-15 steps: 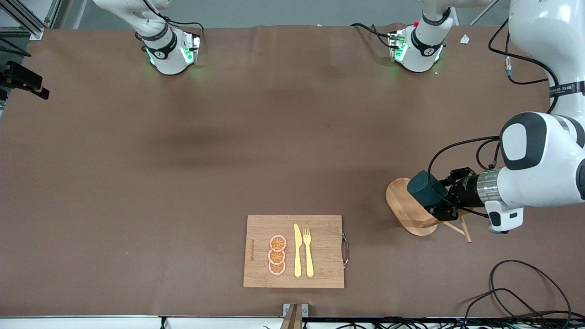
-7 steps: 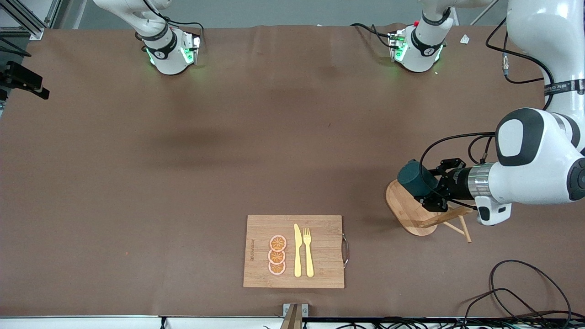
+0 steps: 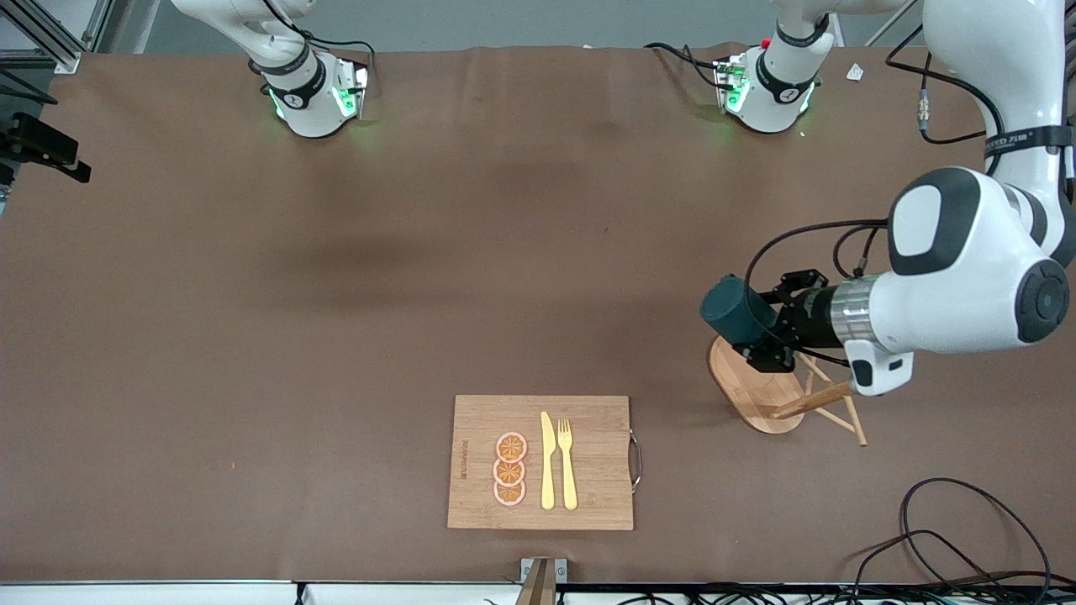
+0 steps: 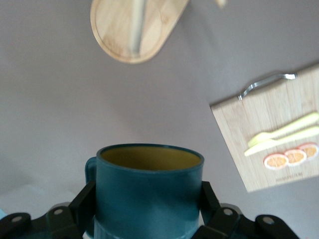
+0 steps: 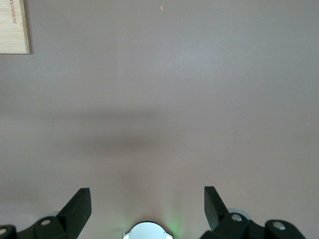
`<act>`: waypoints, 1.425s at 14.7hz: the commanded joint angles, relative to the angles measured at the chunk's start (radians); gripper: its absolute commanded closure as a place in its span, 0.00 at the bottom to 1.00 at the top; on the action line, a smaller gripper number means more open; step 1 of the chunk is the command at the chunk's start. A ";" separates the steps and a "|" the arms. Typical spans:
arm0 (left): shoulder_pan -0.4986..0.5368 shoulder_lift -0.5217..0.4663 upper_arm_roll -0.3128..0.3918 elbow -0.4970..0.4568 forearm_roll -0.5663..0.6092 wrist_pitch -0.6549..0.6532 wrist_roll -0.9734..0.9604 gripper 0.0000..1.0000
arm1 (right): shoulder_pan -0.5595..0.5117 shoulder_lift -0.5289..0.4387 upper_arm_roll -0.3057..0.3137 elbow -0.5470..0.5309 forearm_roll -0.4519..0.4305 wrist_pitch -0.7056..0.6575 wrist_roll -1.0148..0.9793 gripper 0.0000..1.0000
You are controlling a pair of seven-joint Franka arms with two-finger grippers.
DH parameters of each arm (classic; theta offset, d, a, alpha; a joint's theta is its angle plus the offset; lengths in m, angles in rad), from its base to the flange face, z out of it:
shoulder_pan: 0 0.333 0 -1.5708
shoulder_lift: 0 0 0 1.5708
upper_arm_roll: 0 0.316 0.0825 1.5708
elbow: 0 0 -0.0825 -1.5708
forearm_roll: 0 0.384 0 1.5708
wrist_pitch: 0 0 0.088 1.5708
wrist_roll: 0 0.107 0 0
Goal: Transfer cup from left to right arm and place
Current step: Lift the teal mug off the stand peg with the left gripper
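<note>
The cup (image 3: 733, 309), dark teal with a mustard inside, hangs in the air on its side over the table, just off the edge of the oval wooden stand (image 3: 744, 388). My left gripper (image 3: 751, 326) is shut on it, one finger on each side of its body. In the left wrist view the cup (image 4: 149, 191) fills the space between the black fingers (image 4: 88, 198) of the left gripper (image 4: 148, 200), its small handle at one side. My right gripper (image 5: 147, 201) is open and empty above bare brown table, and it shows at the left edge of the front view.
A wooden cutting board (image 3: 588, 504) with a metal handle lies near the front camera, carrying a yellow knife (image 3: 547, 460), a fork (image 3: 567, 462) and orange slices (image 3: 509, 469). The stand has thin wooden pegs (image 3: 828, 403). Loose cables (image 3: 950, 538) lie near the left arm's end.
The left arm has carried the cup up off the wooden stand and toward the right arm's end of the table. Its grip stays shut. The right arm's base has not moved.
</note>
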 commanded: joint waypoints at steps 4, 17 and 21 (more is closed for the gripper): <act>-0.140 -0.061 -0.007 -0.001 0.124 0.056 -0.104 0.39 | -0.007 -0.015 0.005 -0.017 0.003 0.006 0.001 0.00; -0.662 -0.032 -0.012 -0.012 0.686 0.334 -0.370 0.37 | -0.009 -0.015 0.005 -0.017 -0.009 0.018 0.005 0.00; -0.806 0.038 -0.013 -0.032 0.942 0.383 -0.505 0.39 | -0.008 -0.015 0.004 -0.014 -0.009 0.007 0.008 0.00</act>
